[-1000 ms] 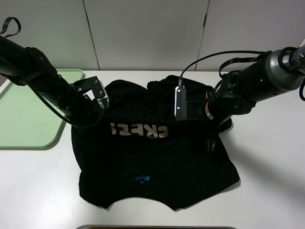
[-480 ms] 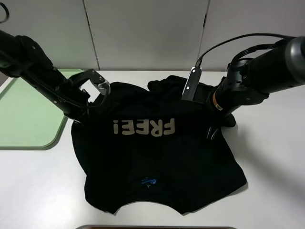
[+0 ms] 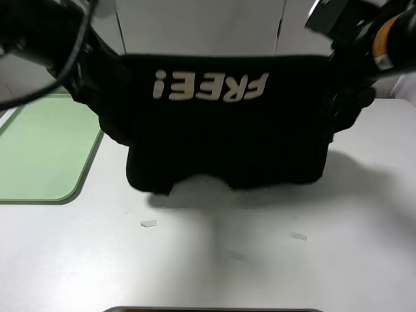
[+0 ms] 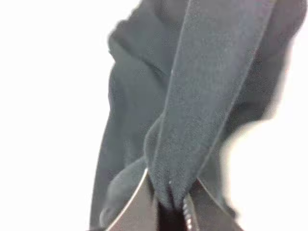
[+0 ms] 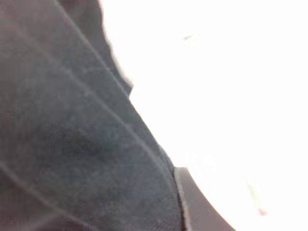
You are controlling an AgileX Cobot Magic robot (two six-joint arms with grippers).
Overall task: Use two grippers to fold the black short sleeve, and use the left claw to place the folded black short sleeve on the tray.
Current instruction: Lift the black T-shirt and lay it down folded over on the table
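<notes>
Holding the black short sleeve (image 3: 227, 143) up above the desk (image 3: 260, 266), spread wide between both pincers.
Left pincer (image 4: 171, 204): jaws narrow, pinched on a bunched fold of the black cloth, plain in the left wrist view. Right pincer (image 5: 192, 202): only one grey finger shows, with cloth lying against it; it is clamped tight at the shirt's other top corner. High view, blurred: the shirt hangs as a broad sheet, top edge taut and level, with cream block letters (image 3: 209, 86) just under that edge. Lower hem sags toward the desk; contact cannot be told. Pale green tray (image 3: 39, 149) sits on the desk at the left, just beside the shirt's left edge. Three small pale scraps (image 3: 148, 223) lie on the desk nearer the camera.
</notes>
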